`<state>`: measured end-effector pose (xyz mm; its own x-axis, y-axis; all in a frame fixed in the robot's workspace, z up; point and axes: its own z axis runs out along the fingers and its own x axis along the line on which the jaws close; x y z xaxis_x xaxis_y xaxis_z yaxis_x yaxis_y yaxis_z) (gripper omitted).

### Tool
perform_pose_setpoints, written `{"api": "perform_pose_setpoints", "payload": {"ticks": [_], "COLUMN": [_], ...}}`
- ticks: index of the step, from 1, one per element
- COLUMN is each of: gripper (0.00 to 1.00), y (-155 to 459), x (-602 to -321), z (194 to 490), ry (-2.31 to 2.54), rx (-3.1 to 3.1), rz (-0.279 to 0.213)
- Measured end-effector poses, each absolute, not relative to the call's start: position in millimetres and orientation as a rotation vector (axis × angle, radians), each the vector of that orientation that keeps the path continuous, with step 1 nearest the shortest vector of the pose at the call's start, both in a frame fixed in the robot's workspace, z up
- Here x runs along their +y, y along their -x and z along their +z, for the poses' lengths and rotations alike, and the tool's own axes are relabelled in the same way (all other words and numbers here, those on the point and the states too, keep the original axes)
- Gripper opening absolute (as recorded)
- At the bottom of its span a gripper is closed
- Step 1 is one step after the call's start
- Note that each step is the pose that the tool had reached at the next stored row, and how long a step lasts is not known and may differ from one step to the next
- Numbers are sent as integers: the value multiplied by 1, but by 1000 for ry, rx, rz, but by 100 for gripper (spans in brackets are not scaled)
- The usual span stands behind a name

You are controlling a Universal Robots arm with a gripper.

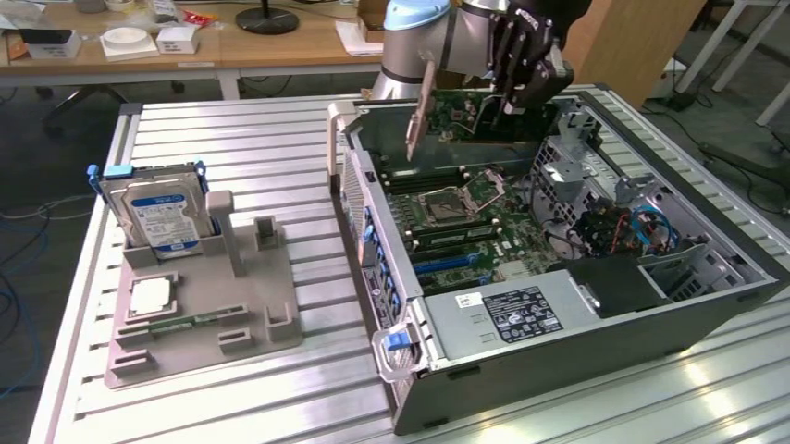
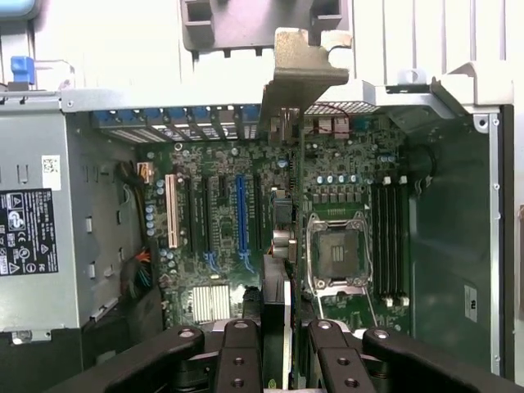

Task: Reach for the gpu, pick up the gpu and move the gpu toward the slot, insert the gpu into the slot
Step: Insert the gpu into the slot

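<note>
Fingers of the gripper are closing partway from both sides onto the thin body of the gpu, pinching its flat faces between them, so the card is hanging in their grip. It is being held on edge, with its faces standing upright and its long axis lying roughly level. That axis is running from the gripped end out to the silver bracket, which is pointing toward the case's perforated rear wall and hanging down just inside it.

The card is hovering above the motherboard inside the open computer case, over the case's far end, closest to the table's far edge, and it is not touching the board. Seen from the wrist, its narrow edge is lining up parallel with the blue slot and sitting between that slot and the CPU socket.

The case is lying on its side on the slatted metal table, along the table's edge at the exterior view's right, with the grey power supply at its near end. Well apart from it, toward the edge at the exterior view's left, a blue-labelled hard drive is standing upright in a grey holder.
</note>
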<state>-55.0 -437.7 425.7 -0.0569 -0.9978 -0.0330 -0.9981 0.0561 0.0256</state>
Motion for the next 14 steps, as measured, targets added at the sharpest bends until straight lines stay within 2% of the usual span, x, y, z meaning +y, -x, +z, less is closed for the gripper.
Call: {"api": "perform_pose_setpoints", "payload": {"ticks": [14], "gripper": [27], "y": [55], "x": [-438], "z": [425], "ry": [2249], "rx": [2173], "rz": [79]}}
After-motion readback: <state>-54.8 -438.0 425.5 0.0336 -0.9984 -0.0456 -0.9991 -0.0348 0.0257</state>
